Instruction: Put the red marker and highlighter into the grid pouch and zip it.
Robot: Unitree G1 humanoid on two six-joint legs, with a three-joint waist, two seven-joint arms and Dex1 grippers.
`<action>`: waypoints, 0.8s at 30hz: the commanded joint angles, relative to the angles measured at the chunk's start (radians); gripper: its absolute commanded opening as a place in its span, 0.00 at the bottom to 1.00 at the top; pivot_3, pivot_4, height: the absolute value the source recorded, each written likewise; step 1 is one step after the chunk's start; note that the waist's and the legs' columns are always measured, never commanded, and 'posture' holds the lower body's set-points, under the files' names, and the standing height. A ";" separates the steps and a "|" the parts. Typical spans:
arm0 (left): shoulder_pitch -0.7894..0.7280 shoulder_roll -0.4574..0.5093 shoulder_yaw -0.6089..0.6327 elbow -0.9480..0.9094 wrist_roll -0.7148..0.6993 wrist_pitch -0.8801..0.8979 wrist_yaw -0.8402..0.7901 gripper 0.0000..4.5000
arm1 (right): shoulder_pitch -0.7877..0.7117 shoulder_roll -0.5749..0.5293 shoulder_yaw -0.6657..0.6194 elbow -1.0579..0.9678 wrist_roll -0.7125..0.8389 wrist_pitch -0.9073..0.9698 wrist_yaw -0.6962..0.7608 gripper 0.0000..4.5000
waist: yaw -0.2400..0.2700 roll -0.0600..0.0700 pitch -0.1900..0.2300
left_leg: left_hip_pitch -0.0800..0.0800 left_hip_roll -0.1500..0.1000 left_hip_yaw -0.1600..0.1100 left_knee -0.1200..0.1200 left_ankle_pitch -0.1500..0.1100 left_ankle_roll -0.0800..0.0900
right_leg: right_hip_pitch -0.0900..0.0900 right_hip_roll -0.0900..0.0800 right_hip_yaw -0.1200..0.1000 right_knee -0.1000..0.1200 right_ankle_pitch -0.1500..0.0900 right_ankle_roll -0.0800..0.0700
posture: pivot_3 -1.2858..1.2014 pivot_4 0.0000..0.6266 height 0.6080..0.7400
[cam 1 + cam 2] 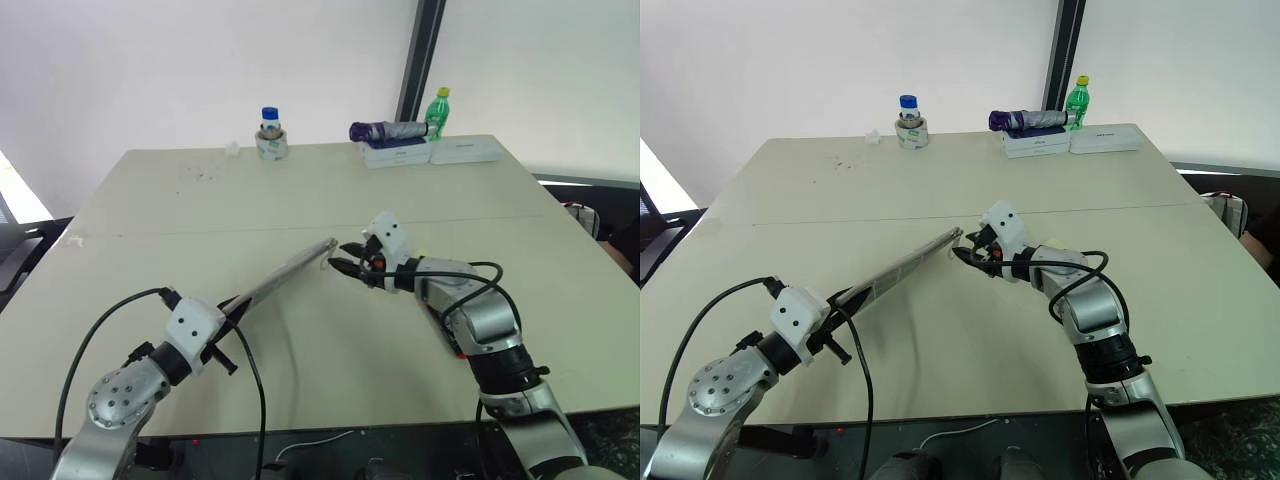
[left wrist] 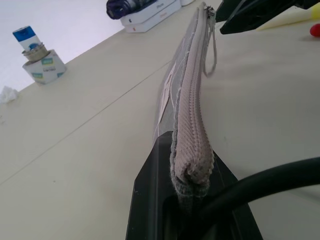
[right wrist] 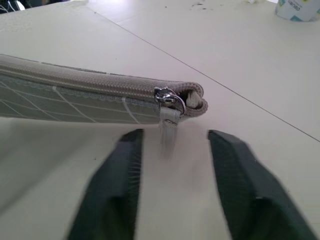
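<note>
L gripper point(image 1: 232, 318) clamps flat grey white-gridded fabric pouch point(image 1: 285, 274) by its end; R gripper point(image 3: 172, 187) parted, empty, by cord pull point(image 2: 212, 50). Risk: grabs at pull, misses, pouch twists.

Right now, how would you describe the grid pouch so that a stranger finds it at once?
Look at the middle of the big pale table, between the two robot arms. The grid pouch is the long flat grey fabric case with white lines, held edge-up by the left gripper. Unlike the bottles and boxes far back, it has a zipper.

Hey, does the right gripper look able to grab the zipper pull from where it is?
Probably yes: the right gripper is open, the zipper pull hangs just ahead between its fingers, nothing between.
</note>
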 commanded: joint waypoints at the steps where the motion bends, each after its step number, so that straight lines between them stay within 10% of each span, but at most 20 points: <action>1: -0.005 0.000 0.011 -0.040 -0.011 -0.014 -0.003 0.00 | -0.023 0.010 -0.014 -0.023 0.026 0.009 -0.007 0.01 | 0.000 0.000 0.000 | 0.000 0.000 0.000 0.000 0.000 0.000 | 0.000 0.000 0.000 0.000 0.000 0.000 | 0.52 0.24 1.00; 24: -0.043 -0.054 -0.052 -0.024 0.024 0.015 0.045 0.00 | 0.026 -0.010 0.051 -0.236 0.124 0.103 0.037 0.01 | 0.000 0.000 0.000 | 0.000 0.000 0.000 0.000 0.000 0.000 | 0.000 0.000 0.000 0.000 0.000 0.000 | 0.52 0.24 1.00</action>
